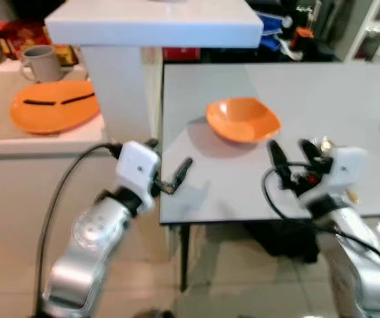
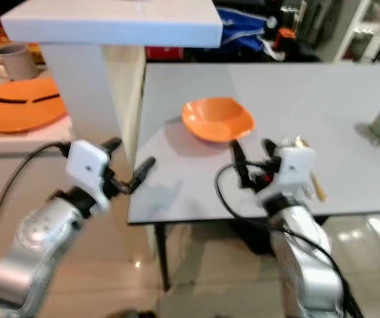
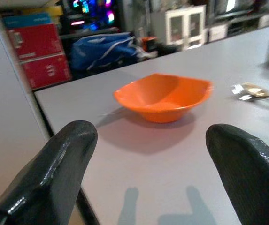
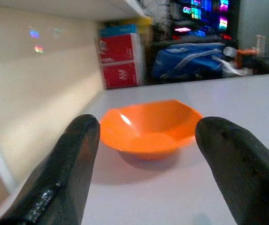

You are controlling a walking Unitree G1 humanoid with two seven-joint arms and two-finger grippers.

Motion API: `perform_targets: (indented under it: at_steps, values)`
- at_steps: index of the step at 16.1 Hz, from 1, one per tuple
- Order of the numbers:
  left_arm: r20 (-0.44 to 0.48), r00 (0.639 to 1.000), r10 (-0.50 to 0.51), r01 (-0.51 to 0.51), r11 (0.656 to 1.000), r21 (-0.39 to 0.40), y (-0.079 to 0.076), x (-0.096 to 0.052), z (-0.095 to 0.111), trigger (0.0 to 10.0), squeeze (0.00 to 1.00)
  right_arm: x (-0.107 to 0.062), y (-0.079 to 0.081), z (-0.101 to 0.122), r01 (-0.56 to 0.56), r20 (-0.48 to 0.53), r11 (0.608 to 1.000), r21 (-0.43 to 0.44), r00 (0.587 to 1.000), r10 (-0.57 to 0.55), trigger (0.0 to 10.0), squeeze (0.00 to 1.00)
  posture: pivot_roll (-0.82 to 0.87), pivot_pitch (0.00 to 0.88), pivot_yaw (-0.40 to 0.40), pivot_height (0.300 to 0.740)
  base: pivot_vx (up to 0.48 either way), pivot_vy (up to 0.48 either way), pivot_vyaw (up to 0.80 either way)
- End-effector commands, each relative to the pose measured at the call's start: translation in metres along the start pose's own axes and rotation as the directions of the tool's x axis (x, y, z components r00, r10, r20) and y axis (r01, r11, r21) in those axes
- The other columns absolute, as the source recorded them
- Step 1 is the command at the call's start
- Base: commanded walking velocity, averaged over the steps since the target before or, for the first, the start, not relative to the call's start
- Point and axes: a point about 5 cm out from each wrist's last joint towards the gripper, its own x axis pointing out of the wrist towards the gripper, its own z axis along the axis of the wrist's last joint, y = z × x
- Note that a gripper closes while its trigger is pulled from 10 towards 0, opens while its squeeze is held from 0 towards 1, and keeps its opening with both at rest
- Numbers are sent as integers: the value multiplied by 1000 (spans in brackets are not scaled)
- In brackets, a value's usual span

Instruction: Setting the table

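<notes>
Orange bowl [image 1: 243, 120] on the grey table [image 1: 349, 112], left gripper [image 1: 170, 167] at the near edge, right gripper [image 1: 289, 156] just before the bowl, both spread wide and empty, orange plate [image 1: 56, 106] and mug [image 1: 42, 62] on the counter, left wrist view, bowl between parted fingers [image 3: 54, 173], spoon [image 3: 249, 91] beside it, right wrist view, bowl between parted fingers [image 4: 64, 173]

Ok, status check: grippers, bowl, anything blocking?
Left gripper open, empty, at table's near left edge. Right gripper open, empty, just short of the shallow orange plastic bowl. Bowl upright on grey table, untouched. Metal spoon lies beside it, not blocking.
</notes>
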Motion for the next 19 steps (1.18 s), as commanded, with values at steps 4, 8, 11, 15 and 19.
perform_targets:
  at_steps: [4,8,11,15,19]
  values:
    - [43,997,62,-64,997,46,11,-3,13,10000,0,10,27,-3,-64,-5,997,41,998,64,10000,0,49,13,-19,740,0,480,0]
    - [65,991,121,-125,990,64,22,-3,20,10000,0,20,37,-3,-72,-20,995,66,997,73,10000,0,64,9,-29,740,0,480,0]
    - [79,984,162,-168,983,80,30,0,27,10000,0,24,41,-2,-83,-25,994,68,996,84,10000,0,81,10,-42,740,0,480,0]
    - [69,968,243,-247,968,51,37,10,30,10000,0,31,44,5,-66,-23,997,51,997,67,10000,0,71,5,-36,740,0,480,0]
    - [102,973,209,-214,976,45,31,19,37,10000,0,28,37,5,-20,-32,999,44,999,21,10000,0,62,0,-28,740,0,0,0]
